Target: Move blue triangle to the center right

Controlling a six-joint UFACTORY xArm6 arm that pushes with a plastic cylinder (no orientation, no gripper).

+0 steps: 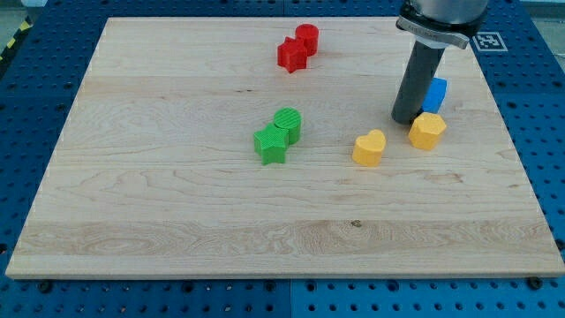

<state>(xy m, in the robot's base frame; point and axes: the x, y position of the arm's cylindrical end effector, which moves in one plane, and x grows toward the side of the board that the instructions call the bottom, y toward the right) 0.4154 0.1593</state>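
Blue triangle (435,94): flat on board, view's right, upper-middle, partly hidden.

red blocks (298,48); green blocks (278,135); yellow heart (369,147); yellow hexagon (427,130)

My body shows only at the far right, cut off by the frame's edge. The uppermost part is a wide, dark grey, rounded housing with a slight sheen. Below it sits a flatter collar (439,34) in lighter grey metal, flaring out like a flange with an angled rim. From that collar drops a straight, smooth, dark rod (418,75), round in section, matt black to charcoal, ending in my tip (407,119), blunt and plain.
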